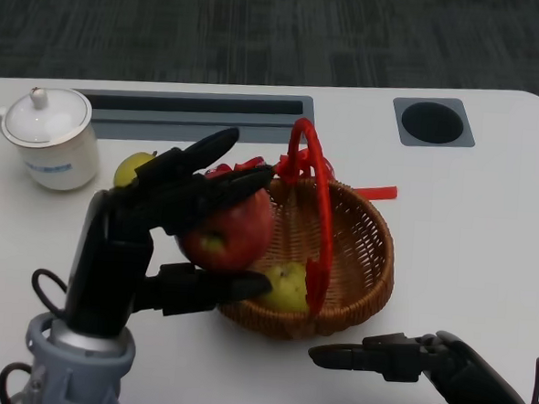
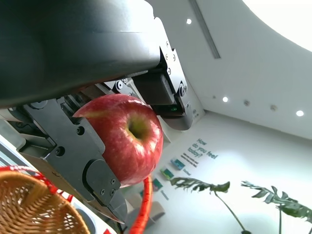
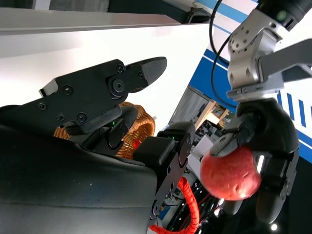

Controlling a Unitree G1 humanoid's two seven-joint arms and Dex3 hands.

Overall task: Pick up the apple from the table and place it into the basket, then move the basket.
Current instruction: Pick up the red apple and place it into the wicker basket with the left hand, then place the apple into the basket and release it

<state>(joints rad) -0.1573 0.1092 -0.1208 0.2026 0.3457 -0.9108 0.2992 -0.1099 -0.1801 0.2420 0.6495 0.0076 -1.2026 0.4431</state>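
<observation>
Apple (image 1: 227, 232), red, is gripped tight by the left robot hand (image 1: 172, 228), above the near-left rim of the wicker basket (image 1: 366, 263). Right robot hand (image 1: 415, 362) is kept empty, fingers apart. Next, the apple should be moved over the basket and let go.

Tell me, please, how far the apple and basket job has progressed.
Done: the left hand has lifted the red apple off the table. In hand: carrying it at the basket rim. Left: releasing it inside, then moving the basket; the right hand waits open nearby.

Silver forearm (image 1: 82, 355), looped black cable (image 1: 46, 287), black screw-studded fingers (image 2: 92, 161).
</observation>
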